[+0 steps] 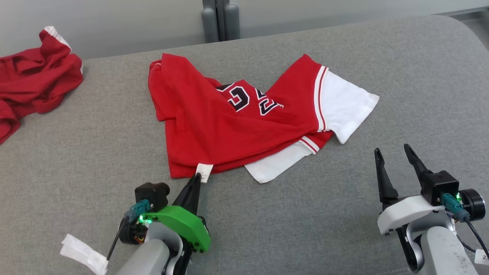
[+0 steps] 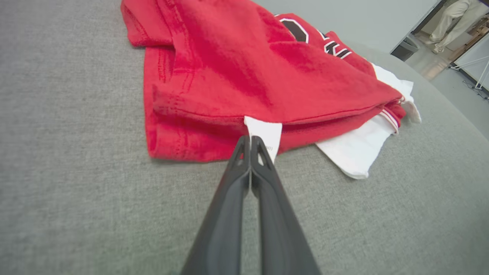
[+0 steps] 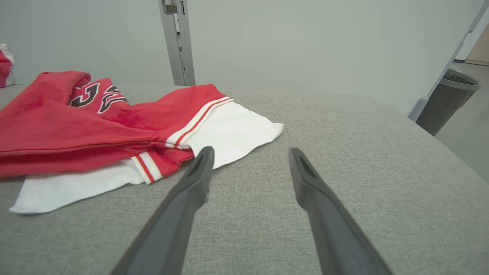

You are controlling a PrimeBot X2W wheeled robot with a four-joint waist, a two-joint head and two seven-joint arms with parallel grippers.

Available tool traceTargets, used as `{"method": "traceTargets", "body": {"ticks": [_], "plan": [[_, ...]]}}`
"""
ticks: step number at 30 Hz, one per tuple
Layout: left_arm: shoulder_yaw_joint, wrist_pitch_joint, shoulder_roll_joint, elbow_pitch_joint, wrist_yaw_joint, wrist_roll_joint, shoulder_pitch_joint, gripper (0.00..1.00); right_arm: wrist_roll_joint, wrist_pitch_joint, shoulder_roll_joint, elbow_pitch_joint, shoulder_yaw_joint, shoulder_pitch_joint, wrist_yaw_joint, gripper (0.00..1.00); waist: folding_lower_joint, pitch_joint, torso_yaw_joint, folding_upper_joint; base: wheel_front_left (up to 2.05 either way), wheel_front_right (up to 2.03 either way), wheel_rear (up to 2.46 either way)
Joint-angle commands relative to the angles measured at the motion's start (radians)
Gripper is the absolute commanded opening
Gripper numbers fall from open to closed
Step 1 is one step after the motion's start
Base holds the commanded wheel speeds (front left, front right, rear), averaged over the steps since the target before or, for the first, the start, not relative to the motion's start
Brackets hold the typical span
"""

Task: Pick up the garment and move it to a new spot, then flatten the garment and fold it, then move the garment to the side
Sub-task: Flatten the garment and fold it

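Grey fuzzy cloth covers the big table (image 1: pixel 344 214) that the robot looks down on. Closest, at 8 o'clock in the head view, lies a crumpled white paper strip (image 1: pixel 82 254). Next to it, at 7 o'clock, the left claw (image 1: pixel 196 176) with its green wrist piece is squeezed tight shut, pinching the small white tag (image 1: pixel 204 171) on the shirt's near edge; the left wrist view shows both dark fingers pressed together at that tag (image 2: pixel 267 133). At 4 o'clock the right claw (image 1: pixel 392 148) is wide open and holds nothing. It sits near the shirt's white sleeves, not touching them. The red sports shirt with white sleeves and black letters (image 1: pixel 214 126) lies in the middle of the table, folded over itself and wrinkled, with one sleeve sticking out at 3 o'clock and one at 5 o'clock. Farther off, at 10 o'clock, a second red bunched-up cloth (image 1: pixel 30 84) sits at the table's edge. Farthest, at 12 o'clock, a grey post (image 1: pixel 221 19) stands against the pale wall.
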Motion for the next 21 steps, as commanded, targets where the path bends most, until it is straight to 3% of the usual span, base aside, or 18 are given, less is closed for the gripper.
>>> {"method": "traceTargets", "body": {"ticks": [1,13,21], "plan": [[-0.001,0.008,0.013,-0.030,0.013,-0.004,0.034,0.00,0.002,-0.002,-0.003,0.002,0.002,0.010,-0.002,1.00,0.0000,-0.013,0.013,0.0000,0.00,0.00,0.00],[-0.003,0.108,0.125,-0.360,0.150,-0.029,0.266,0.00,0.001,-0.002,-0.003,0.006,-0.015,0.030,-0.002,1.00,0.0000,-0.047,0.032,0.0000,0.00,0.00,0.00],[-0.034,0.171,0.113,-0.385,0.163,-0.066,0.330,0.00,0.002,-0.002,-0.003,0.012,-0.014,0.031,-0.002,1.00,0.0000,-0.061,0.034,0.0000,0.00,0.00,0.00]]}}
